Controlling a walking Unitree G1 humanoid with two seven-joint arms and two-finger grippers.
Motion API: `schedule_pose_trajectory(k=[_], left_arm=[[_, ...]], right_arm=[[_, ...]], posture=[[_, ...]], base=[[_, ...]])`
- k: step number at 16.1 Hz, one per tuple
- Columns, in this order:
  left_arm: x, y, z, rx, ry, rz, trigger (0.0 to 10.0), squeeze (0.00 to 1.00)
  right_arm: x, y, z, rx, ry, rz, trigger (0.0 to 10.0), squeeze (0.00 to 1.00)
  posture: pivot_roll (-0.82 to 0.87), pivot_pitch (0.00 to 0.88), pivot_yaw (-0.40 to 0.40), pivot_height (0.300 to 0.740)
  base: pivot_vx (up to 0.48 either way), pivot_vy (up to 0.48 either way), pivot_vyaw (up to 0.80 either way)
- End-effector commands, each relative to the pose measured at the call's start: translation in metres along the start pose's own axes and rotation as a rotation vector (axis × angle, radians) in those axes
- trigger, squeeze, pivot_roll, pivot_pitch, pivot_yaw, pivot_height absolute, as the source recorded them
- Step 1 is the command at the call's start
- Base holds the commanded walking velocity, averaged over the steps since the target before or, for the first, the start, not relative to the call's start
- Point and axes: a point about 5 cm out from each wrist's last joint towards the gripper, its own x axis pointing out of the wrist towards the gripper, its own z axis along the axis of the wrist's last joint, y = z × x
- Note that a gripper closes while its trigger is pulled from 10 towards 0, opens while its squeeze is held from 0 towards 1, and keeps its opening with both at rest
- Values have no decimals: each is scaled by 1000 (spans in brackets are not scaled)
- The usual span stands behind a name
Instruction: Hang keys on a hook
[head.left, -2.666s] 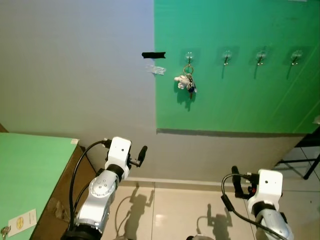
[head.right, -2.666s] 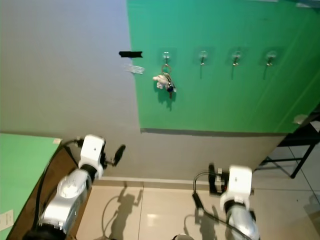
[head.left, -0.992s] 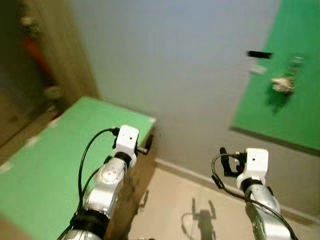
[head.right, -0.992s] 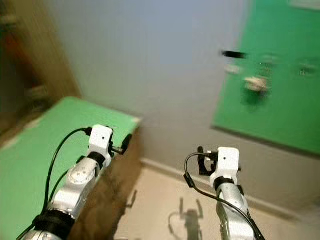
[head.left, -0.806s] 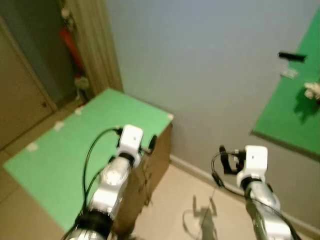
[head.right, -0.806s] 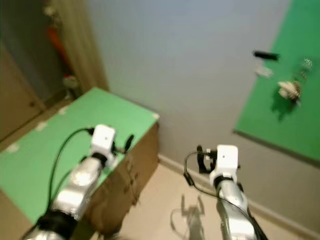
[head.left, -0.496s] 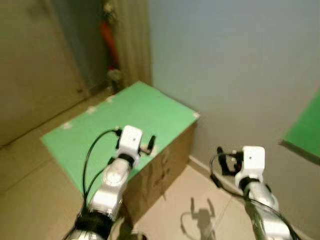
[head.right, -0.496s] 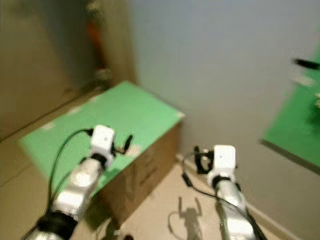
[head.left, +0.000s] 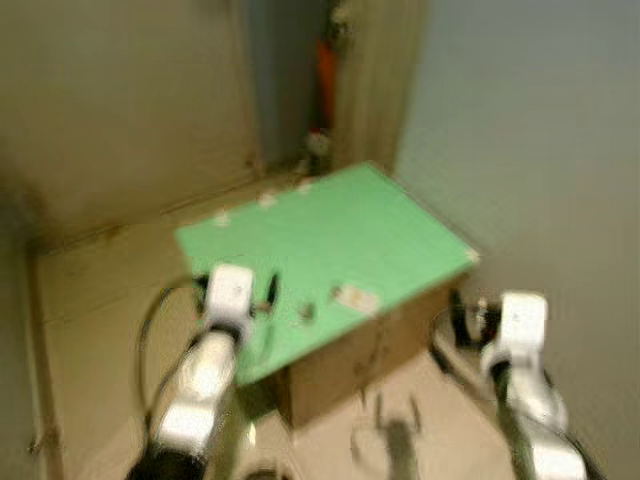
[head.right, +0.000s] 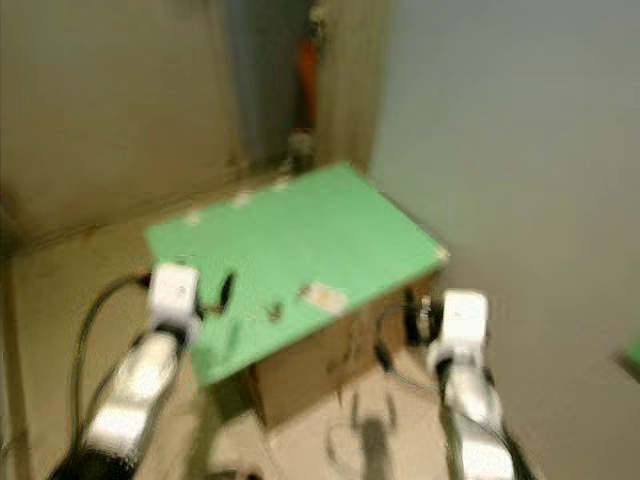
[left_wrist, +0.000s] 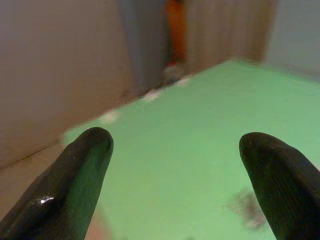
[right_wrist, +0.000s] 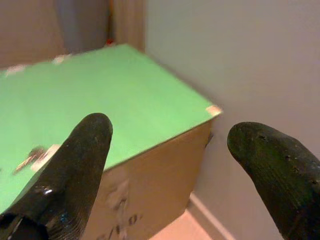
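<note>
Green is what I mostly have in front of me: the green top (head.left: 330, 250) of a cardboard box (head.left: 350, 365) standing on the floor against the grey wall (head.left: 540, 130), and the head views are blurred. On that top I make out a small dark object (head.left: 307, 314) that I take to be the keys, though it is too smeared to be sure, and just beside it a pale card or label (head.left: 356, 298); a few bits of light tape (head.left: 265, 200) sit near the far edge. My left gripper (left_wrist: 170, 165) hangs over the green surface with its fingers (left_wrist: 75, 175) spread wide and nothing between them. My right gripper (right_wrist: 165, 150) is off the box's wall-side corner, likewise wide open and empty. So by my reckoning one set of keys already hangs on a hook: the keys on the box are not yet picked up, and for these the whole job is left to do, meaning the grasp, the carry to a hook and the hanging. As for containers, the box is the only one, and it is closed under its green cover, so I cannot tell what, if anything, is inside. Behind it I see a brown door or panel (head.left: 130, 110) and something orange (head.left: 326, 70) in the corner.
</note>
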Motion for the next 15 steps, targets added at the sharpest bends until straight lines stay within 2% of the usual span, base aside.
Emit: schedule_pose_trajectory(k=[1,3,7,9,15], left_arm=[[0,-5,1,-2,-4,-9,10000,0],[7,-15,1,12,25,-46,10000,0],[19,-12,12,25,1,-65,10000,0],[31,-10,21,6,-14,-80,10000,0],[46,-17,33,30,-30,-98,10000,0]], right_arm=[[-2,-2,-2,-10,2,-3,10000,0],[-1,-1,-8,-2,32,-27,10000,0],[7,2,-3,-12,20,-3,10000,0],[11,2,-2,-19,10,-5,10000,0],[13,9,-2,-37,0,27,10000,0]], posture=[[-105,0,-8,740],[-106,0,-5,740],[-109,0,-1,740],[-114,0,4,740],[-122,0,8,740]], base=[[0,0,700],[0,0,722],[0,0,0],[0,0,0],[443,0,0]])
